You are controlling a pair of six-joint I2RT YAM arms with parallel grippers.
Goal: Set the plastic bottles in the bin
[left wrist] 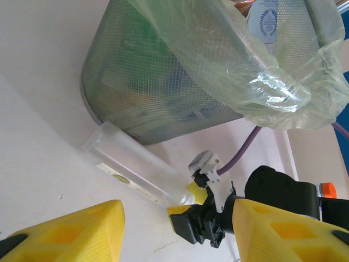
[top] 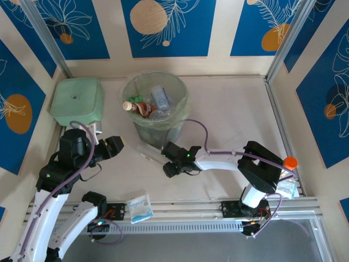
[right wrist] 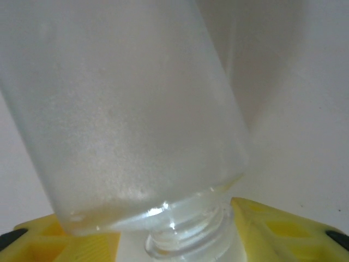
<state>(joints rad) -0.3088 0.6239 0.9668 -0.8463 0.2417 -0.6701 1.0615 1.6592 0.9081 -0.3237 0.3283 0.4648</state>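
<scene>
Bin [top: 161, 131] part-full of bottles [top: 147, 106], labels unreadable. Long clear bottle [left wrist: 136, 169] lies on surface [top: 234, 109] at bin foot; right hand [top: 165, 161] straddles its neck, grip unclear. Left hand [top: 115, 145] wide, empty; lidded box [top: 77, 99] left of bin.

On the table [top: 229, 109], a square pale-green lidded box [top: 76, 99] sits in its far-left corner and a white-and-blue packet [top: 139, 208] at its near edge.
</scene>
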